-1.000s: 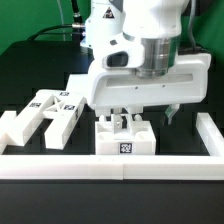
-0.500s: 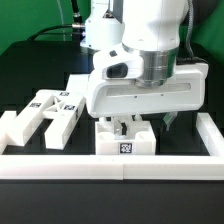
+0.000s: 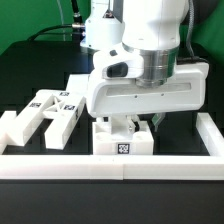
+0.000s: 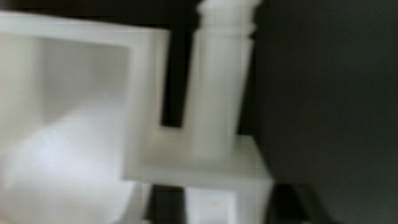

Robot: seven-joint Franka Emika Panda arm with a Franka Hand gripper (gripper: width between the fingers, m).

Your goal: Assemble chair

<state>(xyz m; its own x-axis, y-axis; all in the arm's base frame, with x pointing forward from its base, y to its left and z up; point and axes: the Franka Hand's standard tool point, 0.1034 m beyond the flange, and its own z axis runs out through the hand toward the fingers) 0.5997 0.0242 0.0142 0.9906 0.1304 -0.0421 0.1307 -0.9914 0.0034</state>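
Arm [image 3: 150, 45] upright, tool [image 3: 126, 125] pointing straight down.

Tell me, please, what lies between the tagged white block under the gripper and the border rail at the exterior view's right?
Nothing lies there: the exterior view shows only bare black table between the tagged block and the rail.

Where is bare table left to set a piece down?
Free: the dark table between the tagged white block and the border rail on the exterior view's right. Crowded: the exterior view's left, with loose chair pieces, and under the tool.
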